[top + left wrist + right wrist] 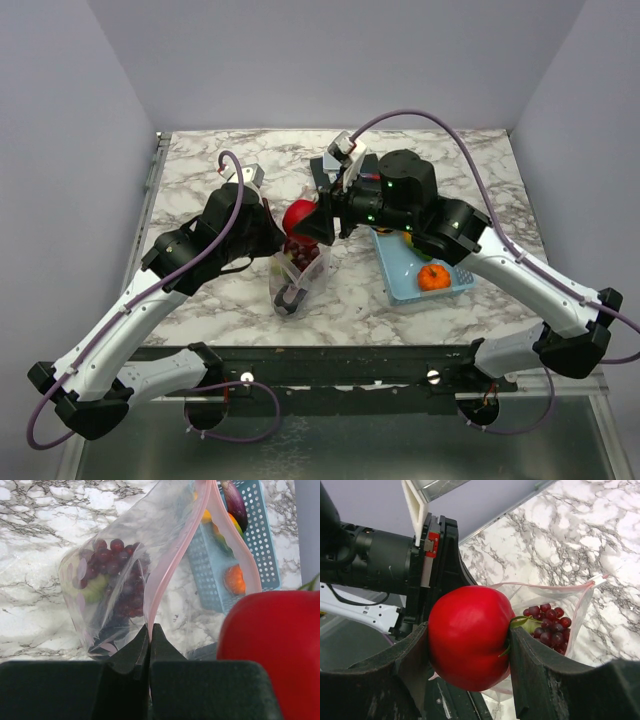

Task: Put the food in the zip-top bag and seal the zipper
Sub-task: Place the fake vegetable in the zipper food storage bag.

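The clear zip-top bag (pixel 298 280) stands open at the table's middle, with a dark purple grape bunch (pixel 114 565) and a green piece inside. My left gripper (pixel 150 630) is shut on the bag's pink zipper strip (pixel 170 565) and holds the mouth up. My right gripper (pixel 470 645) is shut on a red tomato (pixel 467 635) with a green stem, held just above the bag's mouth (pixel 300 218). The grapes also show in the right wrist view (pixel 547 625).
A light-blue basket (pixel 400 275) lies right of the bag, holding an orange piece (pixel 434 277), a yellow piece and a dark purple eggplant (pixel 234 502). The two arms crowd together over the bag.
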You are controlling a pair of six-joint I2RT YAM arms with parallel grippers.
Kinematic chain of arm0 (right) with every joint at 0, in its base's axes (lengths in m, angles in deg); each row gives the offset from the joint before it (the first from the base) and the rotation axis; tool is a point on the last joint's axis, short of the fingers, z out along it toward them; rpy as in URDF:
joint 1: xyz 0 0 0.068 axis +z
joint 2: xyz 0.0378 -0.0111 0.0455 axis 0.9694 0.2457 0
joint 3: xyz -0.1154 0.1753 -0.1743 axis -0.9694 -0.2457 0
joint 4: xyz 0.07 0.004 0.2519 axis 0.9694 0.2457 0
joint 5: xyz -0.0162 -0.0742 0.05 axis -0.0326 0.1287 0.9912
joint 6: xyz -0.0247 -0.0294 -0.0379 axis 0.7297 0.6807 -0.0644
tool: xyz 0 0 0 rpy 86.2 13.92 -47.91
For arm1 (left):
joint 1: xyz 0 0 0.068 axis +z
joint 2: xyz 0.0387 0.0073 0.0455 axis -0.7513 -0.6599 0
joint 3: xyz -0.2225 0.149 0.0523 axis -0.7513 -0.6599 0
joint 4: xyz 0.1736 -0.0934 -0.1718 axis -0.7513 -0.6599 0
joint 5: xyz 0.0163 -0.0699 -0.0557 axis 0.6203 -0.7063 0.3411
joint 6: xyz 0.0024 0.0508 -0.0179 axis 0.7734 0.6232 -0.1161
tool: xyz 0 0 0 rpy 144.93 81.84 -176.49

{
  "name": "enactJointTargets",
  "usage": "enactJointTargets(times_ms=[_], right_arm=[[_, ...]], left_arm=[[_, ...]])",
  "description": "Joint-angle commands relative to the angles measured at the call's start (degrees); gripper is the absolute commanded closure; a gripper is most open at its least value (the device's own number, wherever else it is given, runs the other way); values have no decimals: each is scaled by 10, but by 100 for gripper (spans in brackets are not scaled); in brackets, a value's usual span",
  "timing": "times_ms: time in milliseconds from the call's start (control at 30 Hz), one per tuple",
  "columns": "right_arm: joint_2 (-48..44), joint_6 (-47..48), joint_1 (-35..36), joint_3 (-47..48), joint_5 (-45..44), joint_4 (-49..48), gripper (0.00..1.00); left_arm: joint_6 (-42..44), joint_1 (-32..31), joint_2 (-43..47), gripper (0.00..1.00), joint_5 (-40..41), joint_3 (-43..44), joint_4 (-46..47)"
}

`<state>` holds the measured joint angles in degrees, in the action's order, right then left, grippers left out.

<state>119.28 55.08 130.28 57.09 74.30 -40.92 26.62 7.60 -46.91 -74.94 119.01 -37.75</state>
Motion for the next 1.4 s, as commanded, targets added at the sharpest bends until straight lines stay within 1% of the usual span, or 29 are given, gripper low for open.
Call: enactJointTargets(times_ms=[0,67,233,600,633,700,933,1167,1267,1367], right_arm=[[23,18,15,16,-45,-7,99],[33,21,17,13,-66,4,96],[37,23,22,-16,-85,6,89],[52,11,47,-63,-89,7,80],[53,11,49,-65,-89,7,78],[56,9,53,-67,-88,6,70],[52,10,58,-62,-93,13,32],[29,7,58,-46,-96,23,16],[16,4,58,-39,-100,25,13],[0,3,58,-32,-112,29,13]], left_arm=[[3,-3,8,100,-13,3,-1],[3,-3,8,100,-12,4,-1],[4,-3,10,100,-9,2,-4],[3,-3,6,100,4,16,-12],[2,-3,6,100,4,17,-12],[1,-3,5,100,4,18,-12],[-3,-2,6,100,5,14,-13],[-4,-3,2,100,5,12,-10],[-4,-3,0,100,4,10,-10],[-4,-3,-1,100,3,10,-8]])
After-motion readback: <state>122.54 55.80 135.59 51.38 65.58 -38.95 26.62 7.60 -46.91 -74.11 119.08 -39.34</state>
